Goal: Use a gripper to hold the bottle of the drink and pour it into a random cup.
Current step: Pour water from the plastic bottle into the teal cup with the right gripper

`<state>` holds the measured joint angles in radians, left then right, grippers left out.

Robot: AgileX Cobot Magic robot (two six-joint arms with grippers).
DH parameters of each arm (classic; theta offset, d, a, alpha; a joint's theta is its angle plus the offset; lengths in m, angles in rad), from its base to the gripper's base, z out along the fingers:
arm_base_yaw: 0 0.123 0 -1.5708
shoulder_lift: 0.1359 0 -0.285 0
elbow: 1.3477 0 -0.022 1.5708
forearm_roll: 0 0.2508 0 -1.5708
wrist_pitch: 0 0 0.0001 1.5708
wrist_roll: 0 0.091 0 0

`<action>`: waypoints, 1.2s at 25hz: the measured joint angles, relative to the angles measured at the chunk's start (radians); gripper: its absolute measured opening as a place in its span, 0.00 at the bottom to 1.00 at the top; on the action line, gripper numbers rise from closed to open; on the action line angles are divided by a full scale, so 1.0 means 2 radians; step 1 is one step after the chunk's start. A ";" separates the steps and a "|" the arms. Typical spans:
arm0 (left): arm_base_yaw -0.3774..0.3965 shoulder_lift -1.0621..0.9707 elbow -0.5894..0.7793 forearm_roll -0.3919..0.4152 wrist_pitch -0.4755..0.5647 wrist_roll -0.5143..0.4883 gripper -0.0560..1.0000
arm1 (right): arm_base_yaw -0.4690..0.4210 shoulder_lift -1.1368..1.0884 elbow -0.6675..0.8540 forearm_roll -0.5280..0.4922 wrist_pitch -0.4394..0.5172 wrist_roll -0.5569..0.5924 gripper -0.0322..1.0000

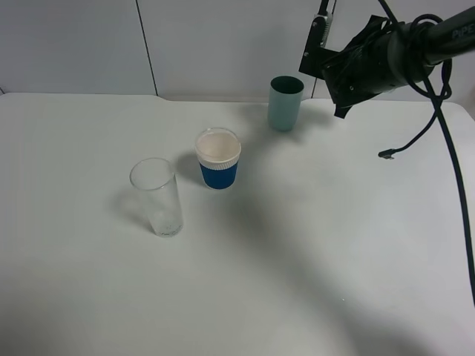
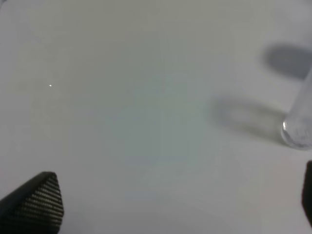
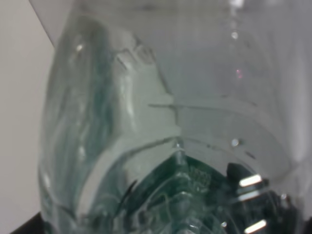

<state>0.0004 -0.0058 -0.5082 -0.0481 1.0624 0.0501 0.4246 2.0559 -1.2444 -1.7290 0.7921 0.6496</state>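
The bottle fills the right wrist view: clear plastic with a dark green label low on it, held very close to the camera. My right gripper hangs in the air at the back right, shut on the bottle, just right of and above the teal cup. In the exterior high view the arm's black end hides the bottle. The teal cup stands upright near the table's back edge. My left gripper is open over bare table, with its fingertips far apart; that arm is outside the exterior high view.
A white paper cup with a blue sleeve stands mid-table. A tall clear glass stands to its front left, and its base also shows in the left wrist view. A black cable hangs from the right arm to the table.
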 joint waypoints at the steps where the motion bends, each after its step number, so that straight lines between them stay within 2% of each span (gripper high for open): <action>1: 0.000 0.000 0.000 0.000 0.000 0.000 0.99 | 0.001 0.000 0.000 0.000 0.002 0.000 0.54; 14: 0.000 0.000 0.000 0.000 0.000 0.000 0.99 | 0.006 0.000 0.000 0.000 0.028 -0.044 0.54; 30: 0.000 0.000 0.000 0.000 0.000 0.000 0.99 | 0.016 0.000 -0.002 0.000 0.047 -0.055 0.54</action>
<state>0.0004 -0.0058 -0.5082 -0.0481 1.0624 0.0501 0.4564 2.0559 -1.2484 -1.7287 0.8864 0.5397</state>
